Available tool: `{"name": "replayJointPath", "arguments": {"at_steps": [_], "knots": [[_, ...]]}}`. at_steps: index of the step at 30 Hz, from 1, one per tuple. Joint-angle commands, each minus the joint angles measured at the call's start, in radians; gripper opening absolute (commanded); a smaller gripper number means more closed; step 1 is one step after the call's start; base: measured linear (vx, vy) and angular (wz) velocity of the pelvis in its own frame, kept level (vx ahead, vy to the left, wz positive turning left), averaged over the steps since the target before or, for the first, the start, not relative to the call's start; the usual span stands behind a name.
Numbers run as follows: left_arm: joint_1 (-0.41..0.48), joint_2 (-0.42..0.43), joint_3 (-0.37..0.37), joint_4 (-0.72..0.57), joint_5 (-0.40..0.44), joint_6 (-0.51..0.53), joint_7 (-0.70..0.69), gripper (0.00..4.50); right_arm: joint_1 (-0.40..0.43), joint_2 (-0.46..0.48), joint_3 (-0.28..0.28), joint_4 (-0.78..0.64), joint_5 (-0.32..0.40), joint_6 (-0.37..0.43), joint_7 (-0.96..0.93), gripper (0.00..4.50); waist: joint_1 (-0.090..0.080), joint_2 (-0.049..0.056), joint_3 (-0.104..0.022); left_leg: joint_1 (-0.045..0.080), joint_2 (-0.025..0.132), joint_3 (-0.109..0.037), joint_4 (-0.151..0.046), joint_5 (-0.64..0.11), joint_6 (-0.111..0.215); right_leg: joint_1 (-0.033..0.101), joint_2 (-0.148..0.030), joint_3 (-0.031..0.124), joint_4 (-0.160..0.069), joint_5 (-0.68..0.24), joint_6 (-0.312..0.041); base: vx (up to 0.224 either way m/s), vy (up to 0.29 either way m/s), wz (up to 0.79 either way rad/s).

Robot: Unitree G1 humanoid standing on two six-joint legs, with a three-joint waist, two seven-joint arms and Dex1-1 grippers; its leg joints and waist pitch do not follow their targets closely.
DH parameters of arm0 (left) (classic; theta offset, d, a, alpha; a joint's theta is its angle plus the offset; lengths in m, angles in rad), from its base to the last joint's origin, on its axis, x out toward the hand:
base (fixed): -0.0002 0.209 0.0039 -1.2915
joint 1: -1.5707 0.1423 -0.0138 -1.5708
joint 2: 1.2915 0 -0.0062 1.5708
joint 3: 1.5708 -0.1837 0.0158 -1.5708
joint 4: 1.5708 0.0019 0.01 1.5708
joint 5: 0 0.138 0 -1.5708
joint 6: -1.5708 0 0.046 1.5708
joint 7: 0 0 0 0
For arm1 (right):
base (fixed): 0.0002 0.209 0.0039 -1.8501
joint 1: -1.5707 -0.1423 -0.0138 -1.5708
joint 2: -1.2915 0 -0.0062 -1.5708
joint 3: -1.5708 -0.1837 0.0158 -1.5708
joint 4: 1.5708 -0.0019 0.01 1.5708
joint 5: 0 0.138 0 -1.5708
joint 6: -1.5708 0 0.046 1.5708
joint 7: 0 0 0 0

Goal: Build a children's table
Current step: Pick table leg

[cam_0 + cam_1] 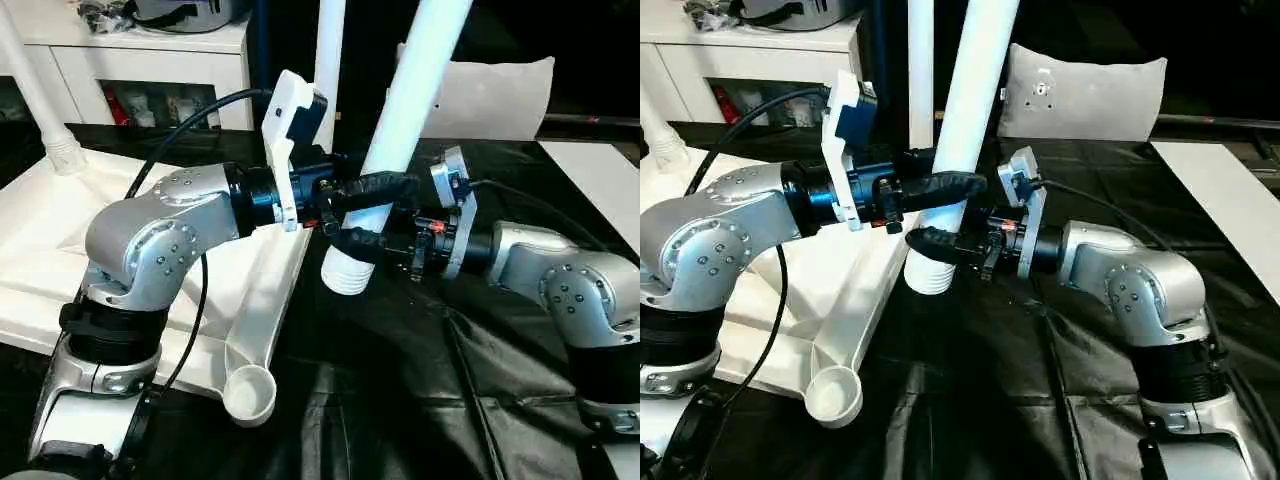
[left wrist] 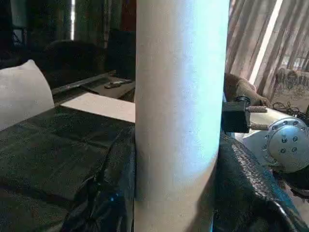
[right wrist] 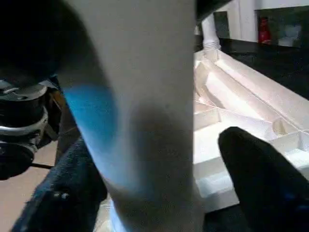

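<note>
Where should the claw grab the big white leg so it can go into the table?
Probably on the smooth round shaft just above the ribbed end, coming in from the side. The leg stands nearly upright and tilted, with its ribbed end hanging free at the bottom. That end likely goes into the tabletop's corner socket, so it must stay uncovered. The right claw grips there now.

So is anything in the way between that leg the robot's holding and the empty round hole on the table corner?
Nothing visible: the leg hangs above bare black cloth, with open space down to the socket.

leg (image 1: 405, 120) top cut off, tabletop (image 1: 40, 250) cropped
</note>
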Motion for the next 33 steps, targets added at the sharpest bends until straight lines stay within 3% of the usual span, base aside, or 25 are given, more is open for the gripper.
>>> {"name": "replayJointPath", "arguments": {"at_steps": [1,4,5,16,17,22,24,33], "knots": [[-0.001,-0.009,-0.012,-0.026,-0.002,-0.010,-0.019,1.88,-0.025,0.002,-0.008,0.013,0.004,0.011,-0.003,3.28,-0.001,0.001,-0.071,0.007,0.039,-0.003,-0.071,-0.094,-0.013,0.059,-0.066,0.044,-0.073,-0.178,-0.198,0.000,0.000,0.00],[-0.001,-0.019,-0.009,-0.027,-0.010,-0.008,-0.016,1.88,-0.025,0.009,-0.007,0.017,0.006,0.013,-0.003,3.21,0.000,0.001,-0.072,0.007,0.038,-0.003,-0.071,-0.096,-0.012,0.059,-0.067,0.044,-0.073,-0.178,-0.200,0.000,0.000,0.00],[-0.001,-0.023,-0.008,-0.027,-0.015,-0.006,-0.013,1.88,-0.024,0.010,-0.005,0.017,0.007,0.014,-0.001,2.97,0.000,0.001,-0.071,0.007,0.039,-0.003,-0.071,-0.096,-0.013,0.059,-0.067,0.044,-0.074,-0.183,-0.199,0.000,0.000,0.00],[0.000,-0.019,-0.009,-0.023,-0.006,-0.009,-0.025,1.88,-0.021,0.012,-0.002,0.019,-0.001,0.016,0.012,2.11,0.000,0.001,-0.071,0.007,0.039,-0.003,-0.071,-0.094,-0.013,0.059,-0.066,0.043,-0.073,-0.181,-0.197,0.000,0.000,0.00],[0.000,-0.022,-0.007,-0.023,-0.008,-0.004,-0.021,1.88,-0.020,0.011,-0.002,0.019,0.000,0.014,0.013,2.09,0.001,0.005,-0.071,0.008,0.038,-0.004,-0.071,-0.097,-0.014,0.059,-0.067,0.043,-0.073,-0.186,-0.197,0.000,0.000,0.00],[0.003,-0.041,0.014,-0.026,-0.037,0.047,0.026,1.88,-0.011,0.012,0.006,0.017,-0.019,0.003,0.010,2.03,0.000,0.003,-0.072,0.007,0.039,-0.004,-0.070,-0.091,-0.016,0.060,-0.066,0.043,-0.071,-0.170,-0.202,0.000,0.000,0.00],[0.005,-0.047,0.021,-0.032,-0.051,0.052,0.026,2.44,-0.007,0.013,0.009,0.017,-0.024,0.001,0.008,2.00,0.001,0.003,-0.072,0.007,0.038,-0.003,-0.069,-0.092,-0.015,0.060,-0.066,0.043,-0.072,-0.170,-0.205,0.000,0.000,0.00],[0.070,-0.028,-0.028,-0.131,-0.073,0.070,-0.023,3.28,0.026,0.026,0.017,0.024,-0.053,0.015,-0.039,1.96,0.000,0.003,-0.070,0.007,0.040,-0.004,-0.073,-0.103,-0.015,0.058,-0.066,0.043,-0.074,-0.192,-0.196,0.000,0.000,0.00]]}}
